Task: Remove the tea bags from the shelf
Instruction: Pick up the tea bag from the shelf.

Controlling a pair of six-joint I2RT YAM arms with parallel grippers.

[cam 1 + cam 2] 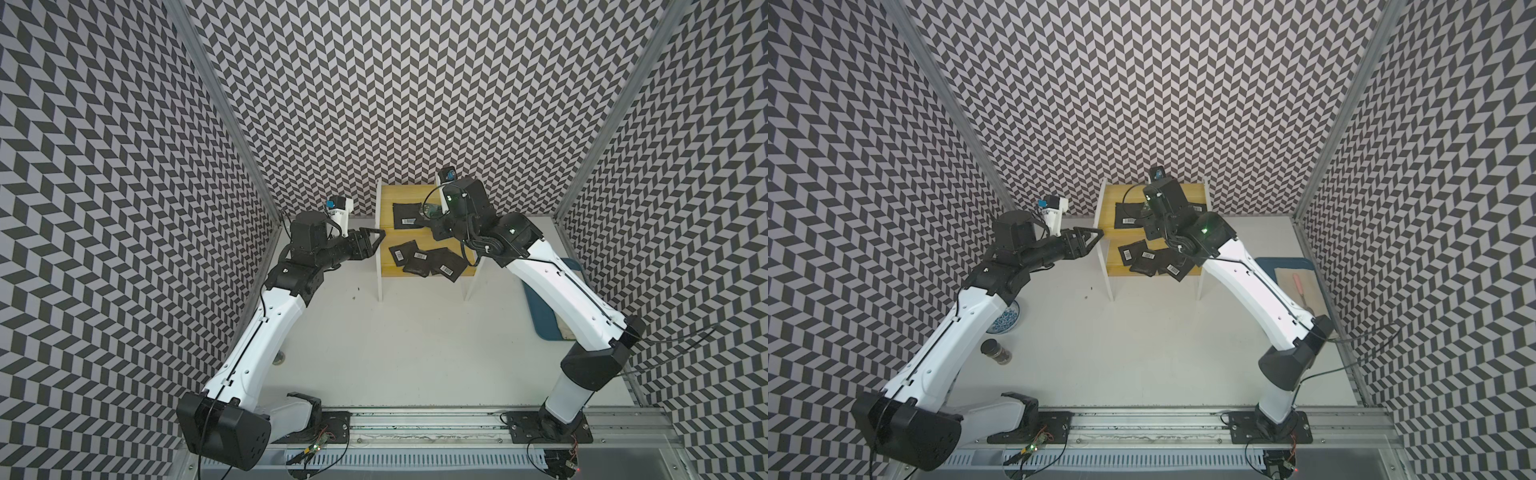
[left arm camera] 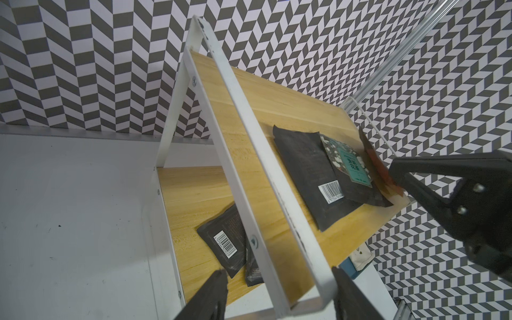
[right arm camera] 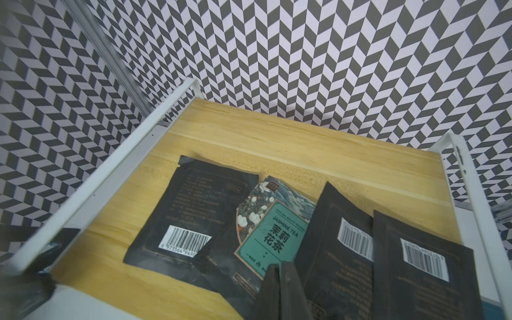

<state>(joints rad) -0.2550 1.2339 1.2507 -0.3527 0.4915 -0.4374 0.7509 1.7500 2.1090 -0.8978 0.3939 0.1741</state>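
- The green-faced tea bag (image 3: 271,232) lies flat on the upper board of the shelf (image 3: 249,130) among overlapping black sachets. In a top view this board sits just above the frame's centre, and a second cluster of tea bags (image 1: 428,262) covers the lower board beneath it.
- The right gripper (image 3: 279,279) has its jaws pressed together at the near edge of that overlap. It looks to pinch a thin edge, but I cannot tell which sachet.
- To do this step well, it should lift slowly and straight up, check that only one sachet rises, and clear the white side rails before swinging away.
- The left gripper (image 1: 379,236), at the shelf's left side, stands open and empty with a frame rail between its fingers. Closing there could steady the light rack.
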